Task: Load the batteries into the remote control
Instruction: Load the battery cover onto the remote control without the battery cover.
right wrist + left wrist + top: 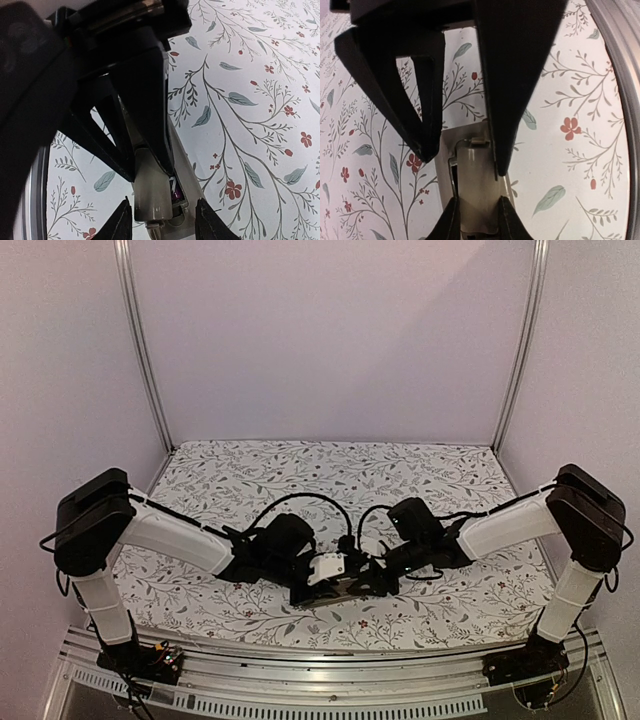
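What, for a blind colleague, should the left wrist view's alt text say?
The left gripper pinches a grey-beige battery in the back of the remote control over a floral tablecloth; the right gripper's black fingers reach in from the top, spread above it.

The table (pixel 250 465) has a white top printed with grey-green twigs and small red flowers. Behind it and at both sides stand plain pale lilac walls (pixel 330 330) (unevenly lit), joined by two aluminium posts (pixel 145 350). An aluminium rail (pixel 330 675) runs along the near edge.
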### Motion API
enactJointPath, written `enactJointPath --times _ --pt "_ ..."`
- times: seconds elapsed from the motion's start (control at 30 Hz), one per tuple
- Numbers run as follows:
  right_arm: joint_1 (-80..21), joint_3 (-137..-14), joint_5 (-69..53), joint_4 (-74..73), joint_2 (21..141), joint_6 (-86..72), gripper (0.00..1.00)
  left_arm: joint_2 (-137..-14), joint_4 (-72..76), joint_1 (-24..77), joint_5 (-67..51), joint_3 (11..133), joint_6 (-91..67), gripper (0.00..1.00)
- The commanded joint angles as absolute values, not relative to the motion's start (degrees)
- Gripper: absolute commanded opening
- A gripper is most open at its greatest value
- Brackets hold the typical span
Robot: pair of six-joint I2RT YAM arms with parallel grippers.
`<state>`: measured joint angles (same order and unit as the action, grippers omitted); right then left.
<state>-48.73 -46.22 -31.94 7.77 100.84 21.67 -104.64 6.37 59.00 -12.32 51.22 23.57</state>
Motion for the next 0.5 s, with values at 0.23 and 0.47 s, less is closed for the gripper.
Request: enactJointPath --times 0.23,0.47 --pt "-46.9 -39.6 -33.0 12.1 88.6 5.5 0.42 -105.3 4.2 59.9 -6.7 48.9 19.9 0.17" --pt "-45.9 -36.4 -19.5 6.1 79.5 -24.2 0.34 -105.3 4.3 60.5 -5.8 48.7 20.0 0.17"
